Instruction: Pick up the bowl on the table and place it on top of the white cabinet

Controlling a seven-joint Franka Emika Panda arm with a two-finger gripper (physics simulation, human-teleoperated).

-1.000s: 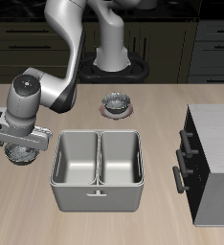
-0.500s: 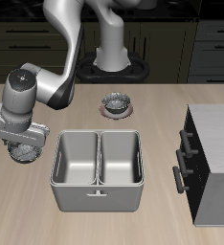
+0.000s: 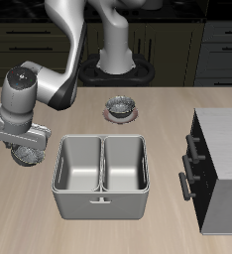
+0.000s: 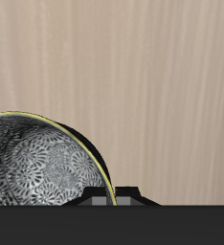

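Since the earlier frames the arm has risen a little, and the bowl (image 3: 27,156) has come up with it, hanging under the gripper (image 3: 25,149) above the desk (image 3: 118,233) beside the grey double bin (image 3: 101,177). The fingers are clamped on the bowl's rim. In the wrist view the bowl (image 4: 42,167) shows a grey mottled inside and a thin yellowish edge. The white cabinet (image 3: 225,139) stands well apart, past the bin.

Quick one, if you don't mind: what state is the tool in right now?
Tool: directly over the bowl, and shut on its rim.
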